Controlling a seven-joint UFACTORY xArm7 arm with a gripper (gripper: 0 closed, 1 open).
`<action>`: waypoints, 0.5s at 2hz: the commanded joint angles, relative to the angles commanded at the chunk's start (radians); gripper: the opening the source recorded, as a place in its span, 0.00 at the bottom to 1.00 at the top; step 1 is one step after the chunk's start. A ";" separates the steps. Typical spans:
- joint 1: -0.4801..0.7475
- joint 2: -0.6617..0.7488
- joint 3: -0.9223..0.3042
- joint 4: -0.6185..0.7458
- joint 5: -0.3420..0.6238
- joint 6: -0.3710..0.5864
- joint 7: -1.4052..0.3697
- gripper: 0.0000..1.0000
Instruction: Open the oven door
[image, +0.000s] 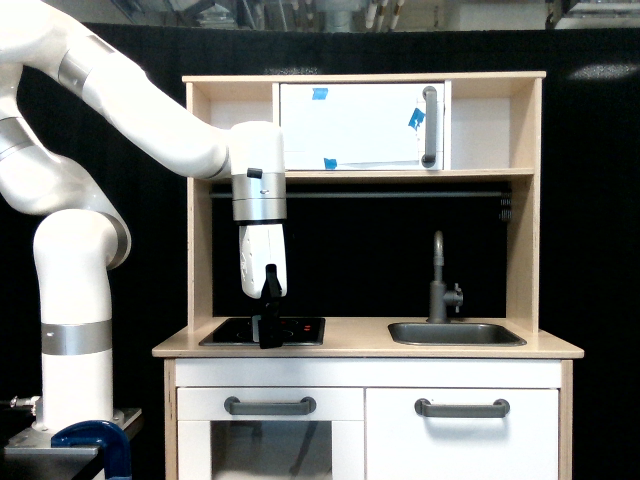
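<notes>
The oven door (360, 126) is a flat white panel set in the upper shelf section of the play kitchen (365, 350), closed flush within its opening. Its vertical grey bar handle (430, 127) sits at the edge toward the exterior view's right, and small blue tape pieces (416, 118) are stuck on the panel near the top, bottom and handle. The gripper (269, 333) hangs well below the door and toward the exterior view's left, pointing down over the black hob (300, 329) on the countertop (365, 348); it is well apart from the handle. The gripper's dark fingers appear as a single narrow shape against the dark hob, so whether they are apart or together cannot be determined. Contact between the fingertips and the hob surface also cannot be confirmed. The white arm (130, 105) enters from the exterior view's left, and its upper link is cut off by the frame edge. The lower cabinet fronts are cut off at the bottom edge.
</notes>
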 joint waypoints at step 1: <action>0.154 0.206 -0.040 0.187 0.118 -0.051 -0.162 1.00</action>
